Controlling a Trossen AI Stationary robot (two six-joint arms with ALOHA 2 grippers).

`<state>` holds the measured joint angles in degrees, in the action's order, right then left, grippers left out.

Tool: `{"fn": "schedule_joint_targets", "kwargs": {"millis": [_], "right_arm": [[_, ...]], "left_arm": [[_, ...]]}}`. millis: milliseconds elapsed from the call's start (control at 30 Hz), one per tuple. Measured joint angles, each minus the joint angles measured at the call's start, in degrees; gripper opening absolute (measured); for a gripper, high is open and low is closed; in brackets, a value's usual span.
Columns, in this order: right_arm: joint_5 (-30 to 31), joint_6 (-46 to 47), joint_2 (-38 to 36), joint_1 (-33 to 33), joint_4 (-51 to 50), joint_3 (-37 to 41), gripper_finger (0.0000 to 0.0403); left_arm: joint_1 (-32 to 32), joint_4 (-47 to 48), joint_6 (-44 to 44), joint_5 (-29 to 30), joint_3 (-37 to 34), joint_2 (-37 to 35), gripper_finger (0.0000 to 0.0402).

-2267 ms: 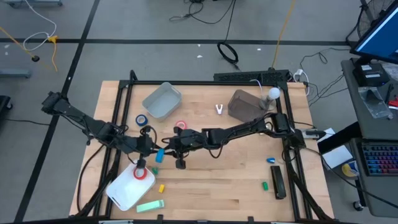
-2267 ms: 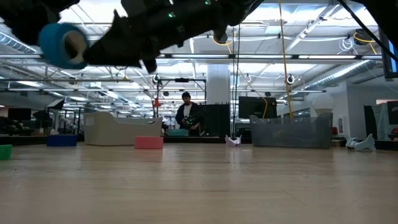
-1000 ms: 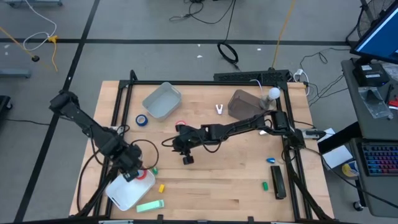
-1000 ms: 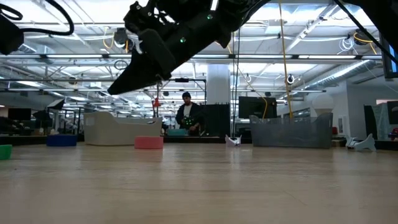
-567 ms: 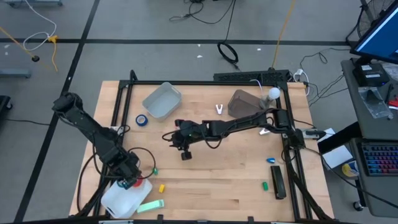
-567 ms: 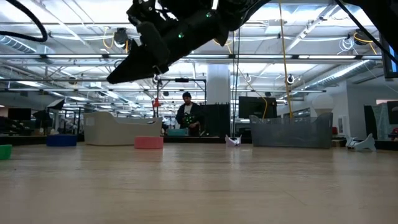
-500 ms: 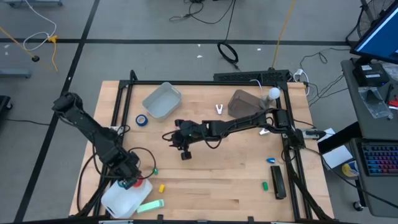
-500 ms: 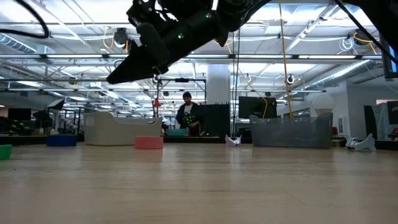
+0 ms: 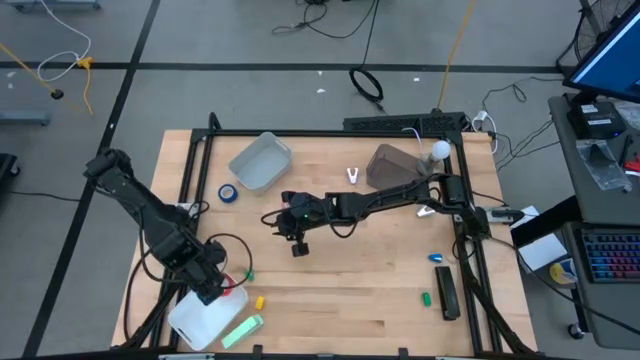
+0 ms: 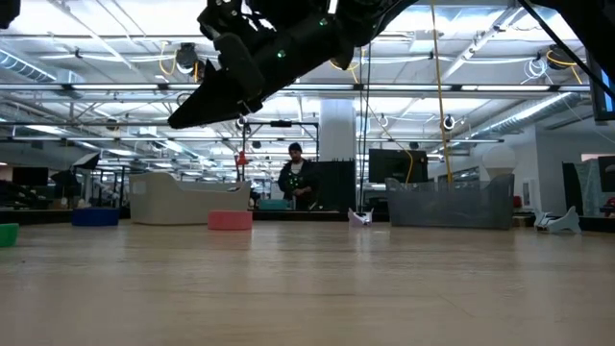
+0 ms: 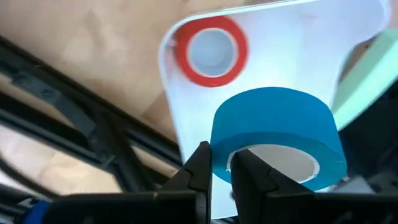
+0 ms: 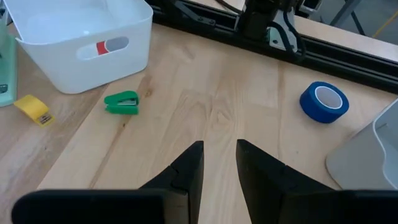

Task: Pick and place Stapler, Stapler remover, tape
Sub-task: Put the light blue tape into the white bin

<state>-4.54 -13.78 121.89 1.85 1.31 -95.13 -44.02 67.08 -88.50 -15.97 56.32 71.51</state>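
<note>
A blue tape roll [image 11: 278, 134] is clamped by its wall between the left gripper's [image 11: 221, 163] fingers, directly above the white bin [image 11: 292, 56]. A red tape roll [image 11: 210, 50] lies flat inside the bin. The right gripper [image 12: 219, 163] is held above the bare table away from the bin, its fingers slightly apart, nothing between them.

— What colours are you seeing by the table's front-left corner?
— Your white bin [image 11: 292, 62] holds a red tape roll [image 11: 210, 50] with a pale core; the roll [image 11: 277, 127] above it is blue, also pale inside.

— And further along the pale wooden table [image 9: 370, 290]?
— You've a green stapler [image 12: 122, 102], a yellow piece [image 12: 32, 109], another blue roll [image 12: 324, 101], a grey bin [image 9: 260, 161].
</note>
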Motion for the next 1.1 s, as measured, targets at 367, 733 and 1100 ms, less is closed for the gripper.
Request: {"fn": "schedule_joint_targets", "kwargs": {"millis": [367, 733, 1100], "right_arm": [[0.0, -0.36, -0.21, 0.0, 0.57, 2.48, 0.0089], [0.0, -0.69, -2.56, 0.43, 0.84, 2.93, 0.0089], [0.09, -2.12, -4.28, 0.52, -0.65, 3.06, 0.0089]], "left_arm": [[-2.28, -3.07, -2.41, -9.18, -0.29, 11.0, 0.0035], [-2.62, -2.68, 0.29, -9.85, -0.31, 18.39, 0.0037], [-4.09, -2.55, 2.78, -12.5, -0.34, 19.95, 0.0041]]}}
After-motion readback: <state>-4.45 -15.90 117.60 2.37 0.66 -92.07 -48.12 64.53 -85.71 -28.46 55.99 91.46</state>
